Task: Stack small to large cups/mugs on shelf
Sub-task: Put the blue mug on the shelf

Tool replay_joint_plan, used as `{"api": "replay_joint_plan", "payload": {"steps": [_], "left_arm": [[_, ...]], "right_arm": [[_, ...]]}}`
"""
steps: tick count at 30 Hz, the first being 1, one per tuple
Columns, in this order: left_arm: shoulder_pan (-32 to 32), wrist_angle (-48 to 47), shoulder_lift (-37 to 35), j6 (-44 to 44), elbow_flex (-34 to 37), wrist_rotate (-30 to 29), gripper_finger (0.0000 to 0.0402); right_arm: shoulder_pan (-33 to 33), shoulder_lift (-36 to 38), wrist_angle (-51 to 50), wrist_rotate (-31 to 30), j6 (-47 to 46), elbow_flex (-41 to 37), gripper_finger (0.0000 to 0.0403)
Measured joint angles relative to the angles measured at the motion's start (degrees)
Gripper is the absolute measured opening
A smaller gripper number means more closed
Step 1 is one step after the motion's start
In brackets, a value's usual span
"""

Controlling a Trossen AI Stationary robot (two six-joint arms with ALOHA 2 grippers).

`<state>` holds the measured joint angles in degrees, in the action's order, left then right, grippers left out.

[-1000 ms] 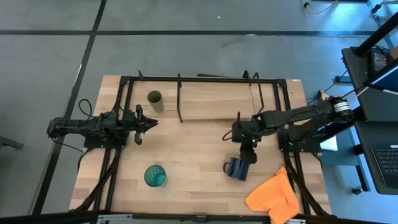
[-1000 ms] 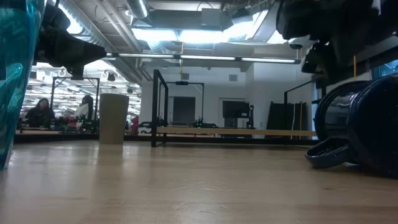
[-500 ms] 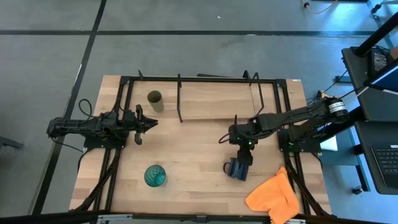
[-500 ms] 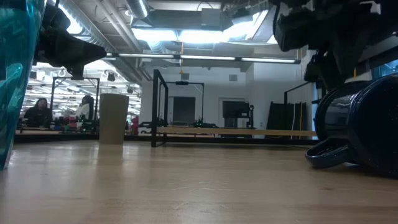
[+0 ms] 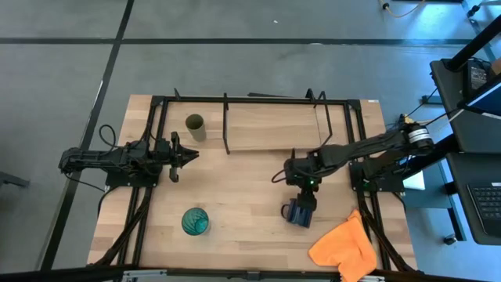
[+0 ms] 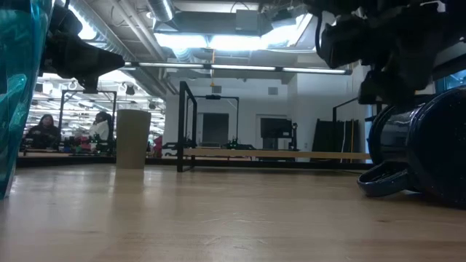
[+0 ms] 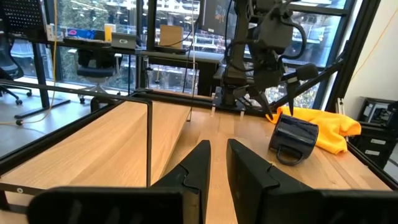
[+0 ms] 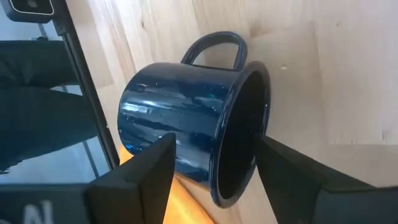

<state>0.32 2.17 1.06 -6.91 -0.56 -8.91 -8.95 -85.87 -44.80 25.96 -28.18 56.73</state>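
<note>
The dark navy mug (image 5: 298, 212) lies on its side on the tabletop at the near right. Its handle (image 6: 382, 181) rests on the wood and its mouth (image 8: 239, 140) faces my right wrist camera. My right gripper (image 5: 307, 196) is open just above it, with one finger on each side of the mug's rim and apart from it. The olive-tan cup (image 5: 194, 124) stands upright on the tabletop left of the shelf (image 5: 274, 125). The teal tumbler (image 5: 195, 222) stands upright at the near left. My left gripper (image 5: 192, 154) is shut and empty at mid-left.
An orange cloth (image 5: 343, 247) lies at the near right corner beside the mug. The shelf's black upright rods (image 5: 226, 124) stand at the far side. A black rod frame (image 5: 156, 117) runs around the tabletop. People sit in the room beyond the table (image 6: 44, 131).
My right gripper has moved a little toward the table's left edge and lower, coming over the navy mug. The mug and the other vessels have stayed where they were.
</note>
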Motion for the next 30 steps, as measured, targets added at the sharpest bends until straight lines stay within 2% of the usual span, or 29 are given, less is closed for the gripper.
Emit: {"api": "replay_joint_plan", "payload": {"steps": [11, 17, 21, 30], "left_arm": [[0.0, 0.0, 0.0, 0.01, 0.02, 0.02, 0.0047], [-0.01, -0.02, 0.0, 0.0, 0.0, 0.02, 0.0047], [-0.02, -0.02, 0.0, 0.01, 0.0, 0.02, 0.0047], [-0.02, -0.02, 0.0, -0.01, 0.0, 0.02, 0.0047]], "right_arm": [[-1.48, -4.33, 1.47, 5.6, 0.98, 0.09, 0.0219], [-1.49, -4.8, 2.45, 6.46, 1.46, 0.1, 0.0208], [-1.44, -4.8, 2.81, 6.49, 1.56, 0.11, 0.0179], [-1.2, -4.77, 3.99, 7.31, 1.56, 0.13, 0.0086]]}}
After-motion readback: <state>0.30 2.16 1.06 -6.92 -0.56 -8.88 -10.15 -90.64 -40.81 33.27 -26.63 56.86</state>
